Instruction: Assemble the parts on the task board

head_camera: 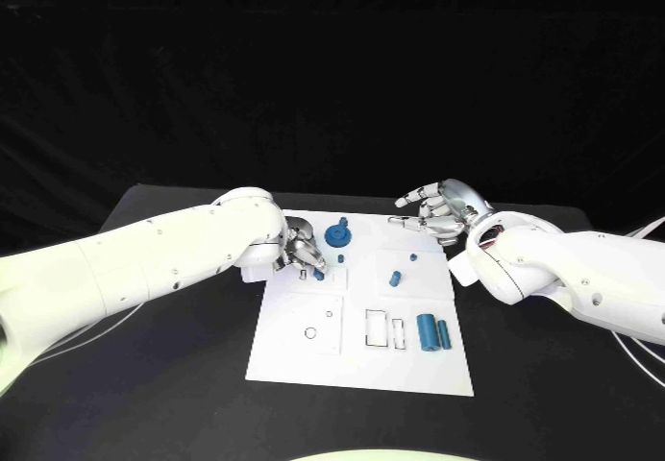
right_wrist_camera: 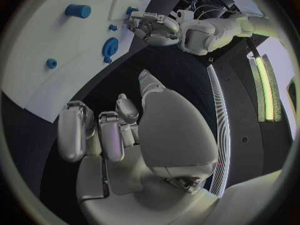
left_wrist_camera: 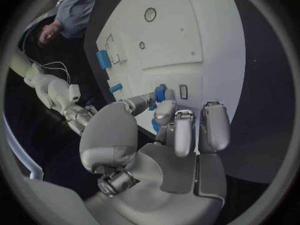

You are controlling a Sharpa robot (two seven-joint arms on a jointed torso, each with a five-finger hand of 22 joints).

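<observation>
White rounded arms [head_camera: 153, 254], silver fingers [left_wrist_camera: 184, 135], thin white cables [head_camera: 645, 230].

The right hand [right_wrist_camera: 119, 135] hangs over the black table [right_wrist_camera: 181, 70] with its fingers curled in, apparently holding nothing. Beyond its fingertips lies the white task board [right_wrist_camera: 56, 80] (carrying scattered blue parts [right_wrist_camera: 110, 48]), where the left hand [right_wrist_camera: 153, 29] reaches down.

1. I see a black bench [head_camera: 166, 384] with a straight far edge.
2. Behind it, I see only a black, faintly creased backdrop [head_camera: 332, 86].
3. In the right wrist view, I make out bright greenish light strips [right_wrist_camera: 265, 85] standing side by side off at the rim.
</observation>
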